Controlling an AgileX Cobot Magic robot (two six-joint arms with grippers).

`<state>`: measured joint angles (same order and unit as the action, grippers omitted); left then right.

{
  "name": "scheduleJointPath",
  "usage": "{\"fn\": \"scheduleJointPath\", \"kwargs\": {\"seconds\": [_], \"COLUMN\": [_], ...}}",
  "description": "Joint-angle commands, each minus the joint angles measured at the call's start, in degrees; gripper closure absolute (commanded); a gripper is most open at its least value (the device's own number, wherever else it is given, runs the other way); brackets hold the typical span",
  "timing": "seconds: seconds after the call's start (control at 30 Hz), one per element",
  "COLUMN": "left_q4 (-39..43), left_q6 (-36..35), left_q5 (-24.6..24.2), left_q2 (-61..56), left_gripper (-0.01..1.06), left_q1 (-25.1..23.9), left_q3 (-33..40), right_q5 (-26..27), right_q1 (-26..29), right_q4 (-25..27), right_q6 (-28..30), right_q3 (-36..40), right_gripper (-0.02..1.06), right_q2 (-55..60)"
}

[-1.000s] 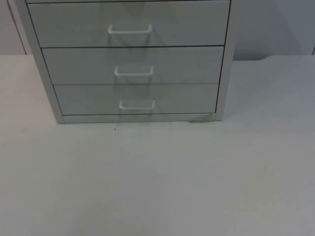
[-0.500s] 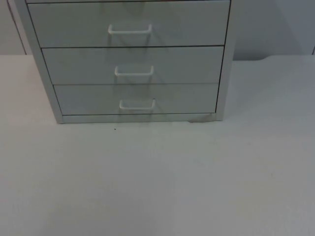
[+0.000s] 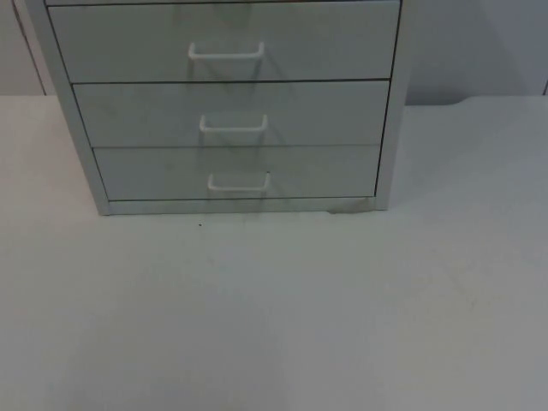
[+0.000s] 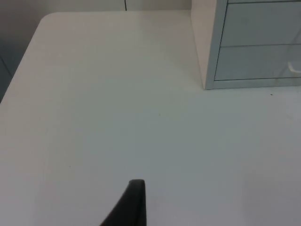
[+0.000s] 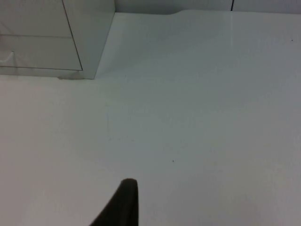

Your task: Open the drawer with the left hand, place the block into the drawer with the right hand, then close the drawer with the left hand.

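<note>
A light grey drawer cabinet [image 3: 385, 128] stands at the back of the white table [image 3: 274, 308]. Its upper drawer [image 3: 128, 43], middle drawer [image 3: 128, 111] and bottom drawer [image 3: 145, 171] are all pushed in flush, each with a white bar handle [image 3: 238, 182]. My left gripper [image 4: 135, 200] hovers over bare table to the left of the cabinet [image 4: 254, 47] and well in front of it. My right gripper [image 5: 124, 200] hovers over bare table to the right of the cabinet [image 5: 47, 37], also well short of it. Neither gripper touches anything.
The grey partition wall [image 3: 479, 43] rises behind the table. In the left wrist view the table's left edge [image 4: 19, 70] curves round into a rounded far corner.
</note>
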<state>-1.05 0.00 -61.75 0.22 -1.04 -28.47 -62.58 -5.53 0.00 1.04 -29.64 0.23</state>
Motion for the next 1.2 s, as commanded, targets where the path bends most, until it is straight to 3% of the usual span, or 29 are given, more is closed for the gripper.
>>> {"fn": "scheduleJointPath", "kwargs": {"seconds": [0.0,1.17], "left_q4": [-0.1,-0.1], "left_q6": [-0.5,-0.5], "left_q5": [0.1,0.2], "left_q2": [-0.2,-0.2], "left_gripper": [0.0,0.0], "left_q1": [-0.1,-0.1], "left_q3": [0.2,0.2], "right_q5": [0.7,0.7], "right_q1": [0.2,0.3], "right_q4": [0.0,0.4], "right_q6": [0.2,0.2], "right_q3": [0.2,0.2], "right_gripper": [-0.01,-0.01], "right_q2": [-0.2,-0.2]}}
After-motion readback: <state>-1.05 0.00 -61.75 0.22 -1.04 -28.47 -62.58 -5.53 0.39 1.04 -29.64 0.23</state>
